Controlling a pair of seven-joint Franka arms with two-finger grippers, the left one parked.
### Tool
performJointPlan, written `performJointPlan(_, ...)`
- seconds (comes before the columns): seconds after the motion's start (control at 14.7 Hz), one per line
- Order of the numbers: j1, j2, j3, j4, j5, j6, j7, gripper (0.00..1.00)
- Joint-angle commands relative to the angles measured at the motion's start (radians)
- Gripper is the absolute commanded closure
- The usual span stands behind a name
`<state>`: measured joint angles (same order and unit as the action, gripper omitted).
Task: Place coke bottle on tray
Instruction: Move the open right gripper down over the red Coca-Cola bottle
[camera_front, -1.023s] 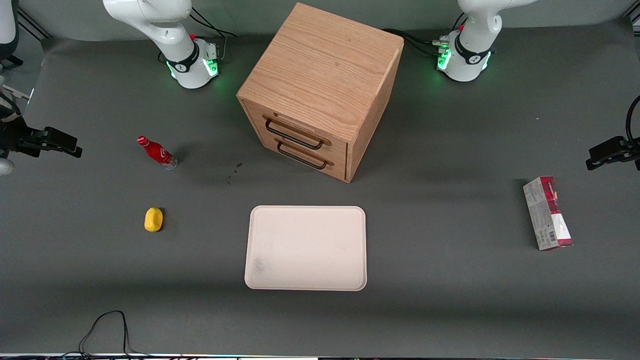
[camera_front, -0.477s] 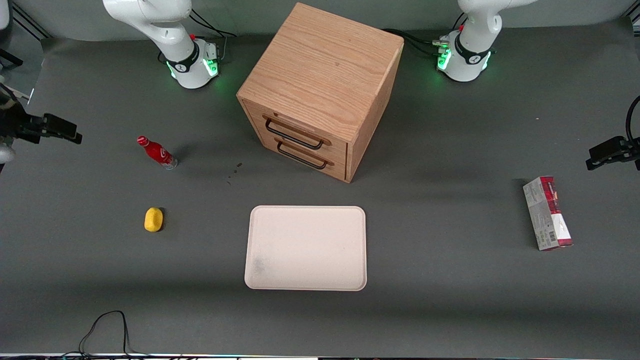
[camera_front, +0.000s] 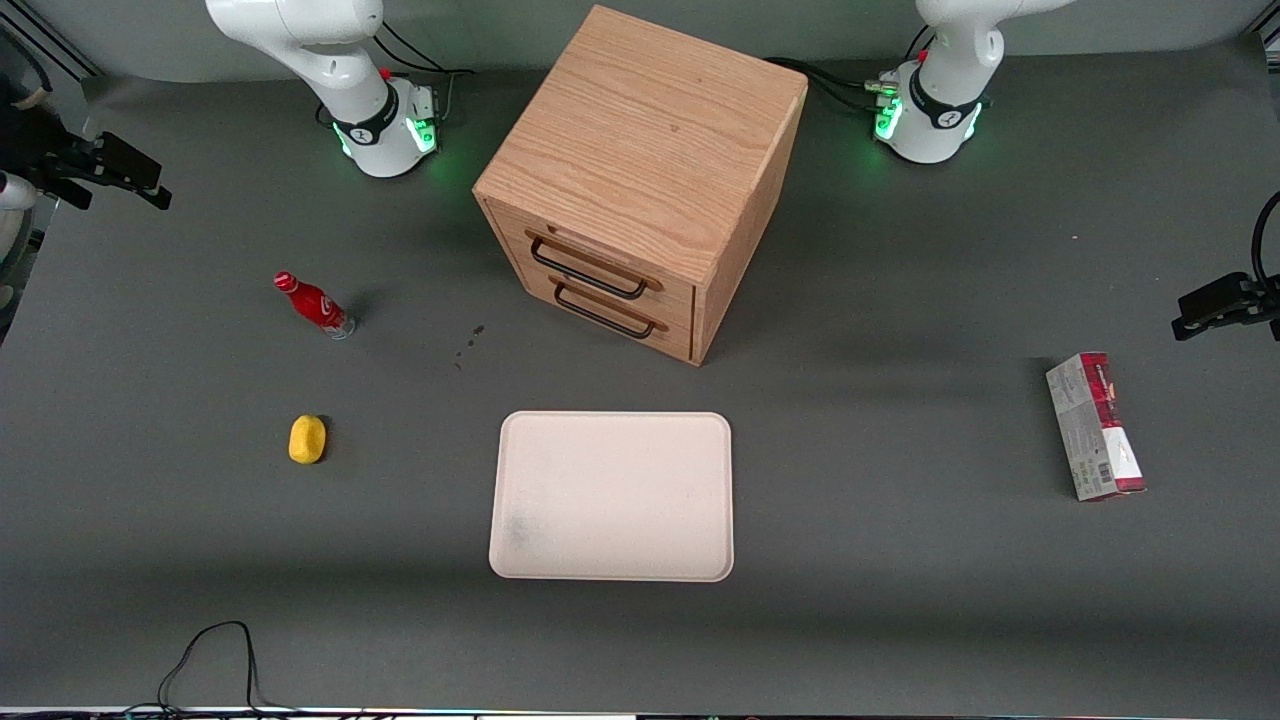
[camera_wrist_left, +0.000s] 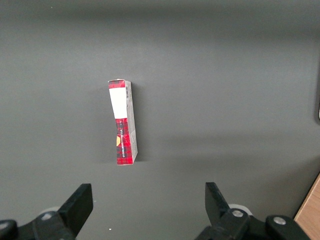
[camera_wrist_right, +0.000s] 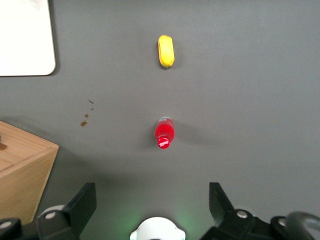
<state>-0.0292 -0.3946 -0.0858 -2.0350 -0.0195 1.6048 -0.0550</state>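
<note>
The coke bottle (camera_front: 313, 304) is seen standing upright on the grey table mat (camera_front: 900, 600), toward the working arm's end of the table and well apart from the tray (camera_front: 611, 496), which lies empty near the mat's front edge, in front of the wooden drawer cabinet (camera_front: 640, 180). A small yellow object (camera_front: 307, 439) lies nearer the front camera than the bottle, clear of it. The gripper (camera_wrist_right: 152, 202) is held high above the mat near the working arm's edge, released, with its fingers (camera_wrist_right: 82, 202) spread wide and nothing between them; in the right wrist view the bottle (camera_wrist_right: 164, 132) is seen from above, roughly centred between the two fingers.

The step in hand is judged to be the approach for the grasp. It would be done well if the gripper were brought straight down over the red cap, the centring being preserved, and the jaws closed on the body below the neck, where the bottle is widest. Since the bottle is small and narrow-based, a sideways brush by one finger could topple it; contact should therefore be made by both fingers together.
</note>
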Motion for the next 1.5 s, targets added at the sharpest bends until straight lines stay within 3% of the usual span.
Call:
performJointPlan(0.0,0.014,-0.11,-0.031,-0.183,-0.004,0.093,-0.046,0.0)
performJointPlan(0.34,0.057,-0.124,-0.026,-0.226,-0.007,0.127,-0.045,0.0)
performJointPlan(1.02,0.057,-0.02,-0.026,-0.517,-0.01,0.513,-0.036,0.0)
performJointPlan(1.43,0.057,0.121,-0.031,-0.534,-0.01,0.655,-0.036,0.0)
